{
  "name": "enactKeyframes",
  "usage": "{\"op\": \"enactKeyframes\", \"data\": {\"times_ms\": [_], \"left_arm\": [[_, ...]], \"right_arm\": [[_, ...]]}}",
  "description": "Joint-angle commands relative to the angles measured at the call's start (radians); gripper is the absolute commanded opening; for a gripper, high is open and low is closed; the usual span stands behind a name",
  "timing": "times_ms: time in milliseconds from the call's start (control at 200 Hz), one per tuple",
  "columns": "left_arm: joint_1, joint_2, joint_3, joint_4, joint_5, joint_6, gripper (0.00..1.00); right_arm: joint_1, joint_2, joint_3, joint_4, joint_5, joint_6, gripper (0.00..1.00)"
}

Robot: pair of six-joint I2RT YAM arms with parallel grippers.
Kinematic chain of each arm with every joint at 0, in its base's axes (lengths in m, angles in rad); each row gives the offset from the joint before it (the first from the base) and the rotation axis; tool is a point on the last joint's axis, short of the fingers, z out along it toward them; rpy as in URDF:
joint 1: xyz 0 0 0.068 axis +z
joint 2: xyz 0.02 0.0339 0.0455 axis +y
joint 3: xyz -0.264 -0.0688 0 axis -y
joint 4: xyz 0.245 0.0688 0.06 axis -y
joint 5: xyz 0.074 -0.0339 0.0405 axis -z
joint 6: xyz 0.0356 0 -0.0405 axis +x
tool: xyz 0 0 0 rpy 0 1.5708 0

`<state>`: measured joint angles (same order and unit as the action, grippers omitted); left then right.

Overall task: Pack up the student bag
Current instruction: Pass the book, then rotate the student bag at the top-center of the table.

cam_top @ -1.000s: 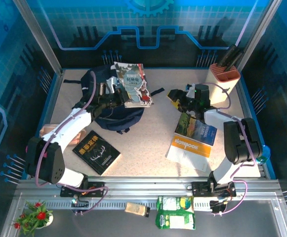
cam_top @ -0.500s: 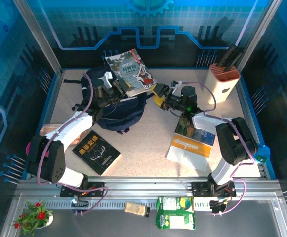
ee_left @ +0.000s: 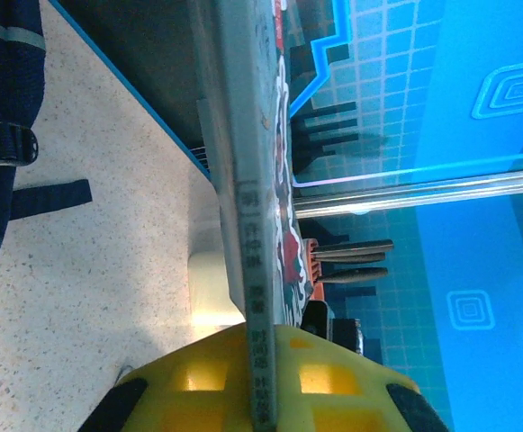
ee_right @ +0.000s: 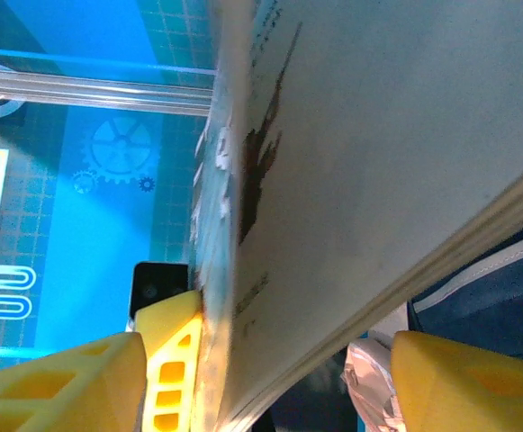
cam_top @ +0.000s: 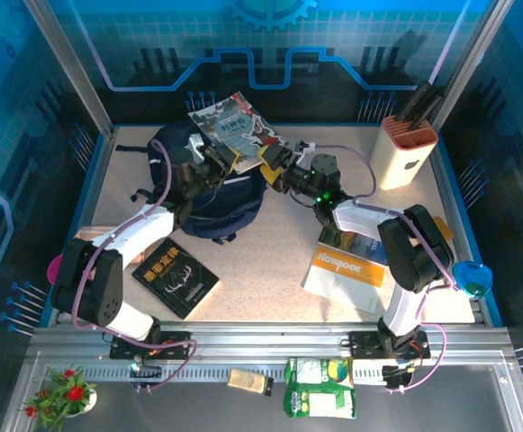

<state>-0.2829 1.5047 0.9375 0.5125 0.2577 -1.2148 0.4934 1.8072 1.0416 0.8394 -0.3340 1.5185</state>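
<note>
A black book point(cam_top: 175, 276) lies flat at the left, near my left arm's base. My left claw point(cam_top: 214, 164) is clamped tight on the illustrated book point(cam_top: 234, 126) and holds it tilted above the student bag point(cam_top: 209, 205). In my left wrist view the yellow fingers point(ee_left: 198, 382) pinch the book's spine between them. The bag lies slumped on the table point(cam_top: 279, 243) at back left, beneath that claw, with its black straps trailing out. I judge it soft and limp, and light for its bulk, so its mouth will likely sag shut unless lifted. I cannot make out the opening from here. A firm seam or a strap root should give a better hold than loose cloth. Just right of the book, my right claw point(cam_top: 275, 165) stands wide, with a finger on either side of the book's free edge, not gripping. Farther right lie a notebook point(cam_top: 347, 268) and a beige holder point(cam_top: 405, 153)
</note>
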Motion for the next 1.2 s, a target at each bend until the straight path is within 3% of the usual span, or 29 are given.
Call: {"op": "enactKeyframes", "data": {"times_ms": [0,325,450,555,670,860,1016,1196], "left_arm": [[-0.007,-0.004,-0.006,0.079,-0.011,-0.018,0.00],[-0.009,-0.015,-0.013,0.049,0.007,-0.001,0.02],[-0.003,-0.040,-0.026,-0.008,-0.002,0.046,0.16],[0.011,-0.076,-0.035,-0.133,-0.026,0.125,0.33],[0.016,-0.100,-0.010,-0.347,-0.029,0.289,0.59],[0.017,-0.075,0.070,-0.744,-0.123,0.591,0.81],[0.017,-0.003,0.120,-0.915,-0.189,0.761,0.85],[0.005,0.056,0.089,-0.908,-0.108,0.742,0.85]], "right_arm": [[0.019,0.033,0.047,0.031,0.030,0.022,0.69],[0.020,0.095,0.111,0.068,-0.007,0.037,0.39],[0.011,0.074,0.088,0.025,0.009,0.006,0.18],[-0.011,0.024,0.051,-0.034,0.024,-0.059,0.08],[-0.052,-0.052,-0.005,-0.117,0.034,-0.157,0.04],[-0.135,-0.162,-0.109,-0.232,0.029,-0.289,0.04],[-0.183,-0.232,-0.153,-0.349,0.038,-0.381,0.04],[-0.213,-0.288,-0.156,-0.452,0.072,-0.443,0.04]]}}
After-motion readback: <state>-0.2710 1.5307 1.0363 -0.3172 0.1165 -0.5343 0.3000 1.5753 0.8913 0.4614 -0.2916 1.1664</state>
